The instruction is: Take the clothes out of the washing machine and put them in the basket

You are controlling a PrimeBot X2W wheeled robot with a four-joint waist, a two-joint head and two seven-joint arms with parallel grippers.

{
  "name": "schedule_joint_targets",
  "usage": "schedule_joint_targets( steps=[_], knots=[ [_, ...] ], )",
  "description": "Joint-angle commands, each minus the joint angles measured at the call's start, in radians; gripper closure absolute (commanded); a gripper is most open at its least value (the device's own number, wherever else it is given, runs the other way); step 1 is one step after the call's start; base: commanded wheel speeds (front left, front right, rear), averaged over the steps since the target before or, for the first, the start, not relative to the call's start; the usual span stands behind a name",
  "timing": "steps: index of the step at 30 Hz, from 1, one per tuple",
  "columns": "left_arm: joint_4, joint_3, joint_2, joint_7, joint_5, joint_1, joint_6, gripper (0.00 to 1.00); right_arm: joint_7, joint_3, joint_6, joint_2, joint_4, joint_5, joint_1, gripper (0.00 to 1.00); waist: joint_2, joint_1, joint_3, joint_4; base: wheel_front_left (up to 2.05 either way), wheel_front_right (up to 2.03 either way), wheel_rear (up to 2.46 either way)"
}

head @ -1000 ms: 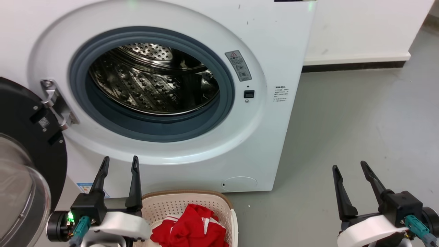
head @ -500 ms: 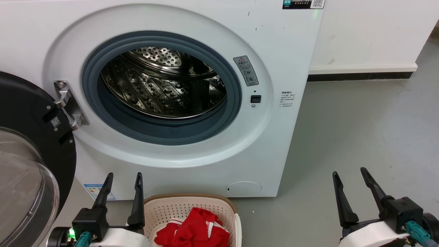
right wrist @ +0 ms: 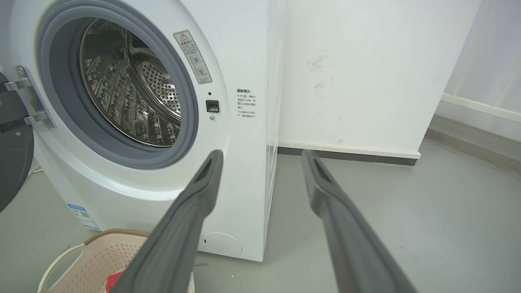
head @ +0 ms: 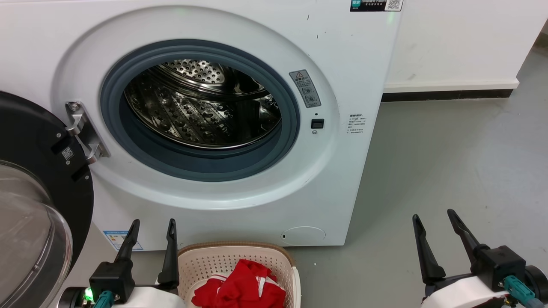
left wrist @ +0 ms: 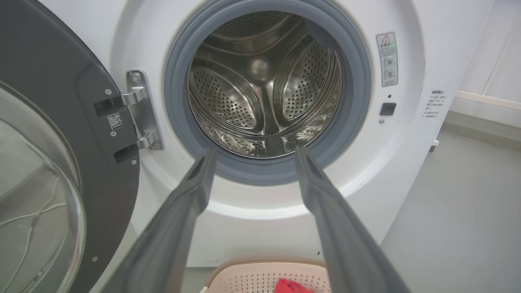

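**Operator:** Report end-effector status.

**Unit:** My left gripper (head: 153,223) is at the near left with its fingers spread and nothing between them. My right gripper (head: 432,214) is at the near right, its fingers also spread and holding nothing. Both point toward the far side.

**Operator:** Locate the task items.

**Unit:** The clothes (head: 239,286) lie in a red heap with white stripe trim inside the basket (head: 205,256). The basket stands on the floor (head: 449,162), just right of my left gripper and close to the front of the washing machine (head: 342,179). The machine's door (head: 25,141) hangs open at the left on a metal hinge (head: 83,134). A grey gasket (head: 197,169) rings the opening, and the perforated steel drum (head: 201,102) shows behind it.

**Operator:** Describe the surface and the room.

**Unit:** The floor is smooth and grey with faint scuffs. It extends to the right of the machine and lies under my right gripper. A white wall (head: 454,38) stands at the far right beside the machine. A white skirting with a dark strip (head: 445,95) below it runs where the wall meets the floor. In the right wrist view, the wall carries light smudges (right wrist: 321,73).
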Motion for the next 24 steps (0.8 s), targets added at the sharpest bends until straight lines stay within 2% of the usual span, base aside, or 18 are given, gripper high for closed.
schedule_joint_targets(
  steps=[1,2,3,8,24],
  knots=[
    [-0.001,-0.004,0.004,0.000,0.000,0.005,0.003,0.00,-0.001,0.002,-0.001,0.002,-0.005,0.002,0.006,0.00,0.0000,0.0000,0.001,0.000,0.00,0.00,0.00],
    [-0.002,-0.005,0.005,-0.001,0.000,0.005,0.004,0.00,-0.001,0.002,-0.001,0.002,-0.006,0.001,0.006,0.00,0.0000,0.0000,0.002,-0.001,0.00,0.00,0.00],
    [0.000,-0.003,0.003,0.000,0.000,0.000,0.001,1.00,0.000,0.000,0.000,0.000,-0.001,0.000,0.000,1.00,0.0000,0.0000,0.002,-0.001,0.00,0.00,0.00],
    [0.036,0.002,-0.001,0.007,-0.017,0.001,-0.001,1.00,-0.001,0.004,0.000,0.000,0.024,0.018,0.013,1.00,0.0000,0.0001,0.002,-0.001,0.00,0.00,0.00],
    [0.082,0.026,-0.007,0.064,-0.333,-0.044,-0.021,1.00,0.024,0.000,0.000,-0.021,0.080,0.373,-0.038,1.00,0.0000,0.0001,0.007,0.004,0.00,0.00,0.00]
  ],
)
